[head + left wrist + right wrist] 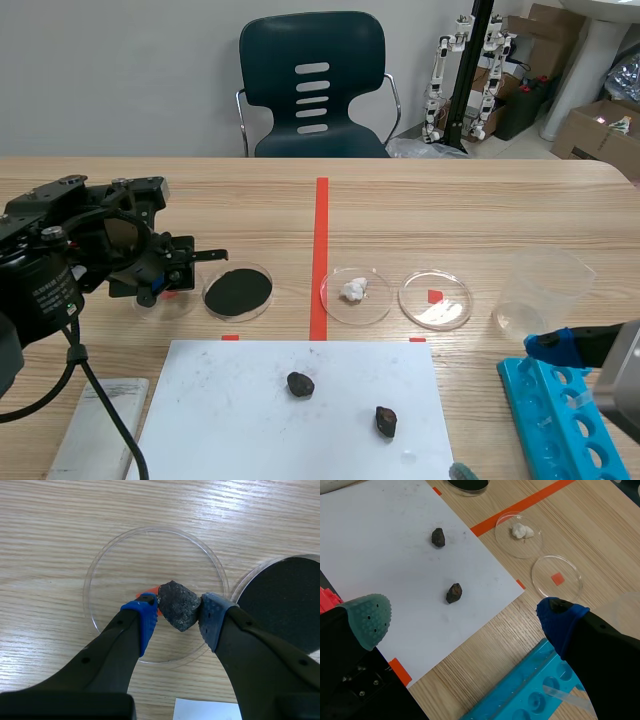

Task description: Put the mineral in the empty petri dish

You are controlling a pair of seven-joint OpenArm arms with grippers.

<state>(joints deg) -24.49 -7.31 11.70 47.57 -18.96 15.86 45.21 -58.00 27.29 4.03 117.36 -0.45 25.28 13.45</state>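
My left gripper (pixel 180 609) is shut on a dark grey mineral (pixel 179 605), pinched between its blue pads. It hangs over the middle of an empty clear petri dish (pixel 100 565) with an orange mark beneath; whether the stone touches the dish floor I cannot tell. In the scene view this gripper (pixel 150 288) is at the far left, over that dish (pixel 172 304). My right gripper (pixel 465 617) stands open with nothing between its fingers, above the paper's near right corner. Two more dark minerals (pixel 300 384) (pixel 386 421) lie on the white paper (pixel 230 400).
To the right of the left gripper stand a dish of black powder (pixel 238 291), a dish with a white lump (pixel 356 294) and another empty dish (pixel 435 299). A clear beaker (pixel 545 290) and a blue tube rack (pixel 555 420) are at the right.
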